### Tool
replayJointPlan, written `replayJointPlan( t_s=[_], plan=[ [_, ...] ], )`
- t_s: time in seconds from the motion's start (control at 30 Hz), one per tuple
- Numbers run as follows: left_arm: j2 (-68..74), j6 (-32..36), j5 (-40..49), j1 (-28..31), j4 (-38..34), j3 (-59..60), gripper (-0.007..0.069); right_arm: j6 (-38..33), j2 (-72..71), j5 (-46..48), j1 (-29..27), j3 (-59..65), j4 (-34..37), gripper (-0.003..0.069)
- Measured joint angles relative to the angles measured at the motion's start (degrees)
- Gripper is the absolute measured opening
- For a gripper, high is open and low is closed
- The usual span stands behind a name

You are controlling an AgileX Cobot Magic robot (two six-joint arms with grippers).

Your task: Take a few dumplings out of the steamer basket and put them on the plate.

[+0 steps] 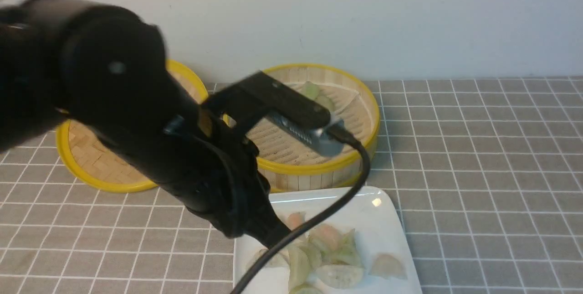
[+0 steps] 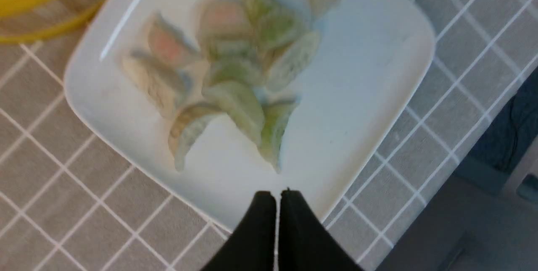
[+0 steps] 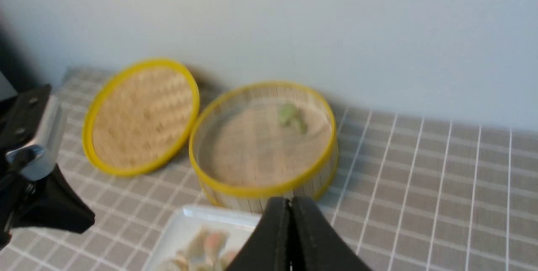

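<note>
The steamer basket [image 1: 314, 168] stands at the back with two pale green dumplings [image 1: 315, 92] left on its floor; it also shows in the right wrist view [image 3: 260, 191]. The white plate [image 1: 385, 214] in front of it holds several dumplings [image 1: 330, 257] in a loose pile, also in the left wrist view [image 2: 235, 82]. My left gripper [image 2: 277, 195] is shut and empty, well above the plate's [image 2: 370, 107] near-left edge; in the front view [image 1: 274, 238] the arm hides part of the plate and basket. My right gripper [image 3: 290, 201] is shut and empty, raised on the near side of the plate.
The shallow woven lid [image 1: 98, 166] with a yellow rim leans at the back left beside the basket, also in the right wrist view [image 3: 141, 115]. A black cable [image 1: 319, 221] hangs from the left wrist across the plate. Grey checked cloth [image 1: 478, 171] covers the table.
</note>
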Motion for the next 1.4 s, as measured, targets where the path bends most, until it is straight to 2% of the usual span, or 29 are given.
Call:
replayJointPlan(
  t_s=[0.13, 0.23, 0.4, 0.6, 0.87, 1.4],
  plan=[
    [-7.38, 0.00, -3.70, 0.00, -0.78, 1.82, -0.0005, 0.31, -6.99, -5.96, 0.00, 4.25, -0.88, -0.0015],
    [-15.76, -0.12, -8.21, 0.00, -0.86, 6.45, -0.0005, 0.43, -15.75, -13.54, 0.00, 11.84, -2.48, -0.0014],
    [-27.51, -2.72, -13.73, 0.00, -1.70, 15.87, -0.0005, 0.75, -26.36, -26.70, 0.00, 22.65, -3.15, -0.0014],
    [-43.25, -6.66, -25.91, 0.00, -6.90, 30.00, -0.0005, 0.75, -32.96, -40.59, 0.00, 32.52, -3.21, -0.0014],
    [-55.41, -7.13, -35.10, 0.00, -11.21, 41.69, -0.0005, 0.75, -33.03, -44.76, 0.00, 35.29, -2.58, -0.0014],
    [-56.91, -7.14, -36.18, 0.00, -11.82, 42.79, -0.0005, 0.75, -33.08, -45.14, 0.00, 35.30, -2.58, -0.0015]
  ],
)
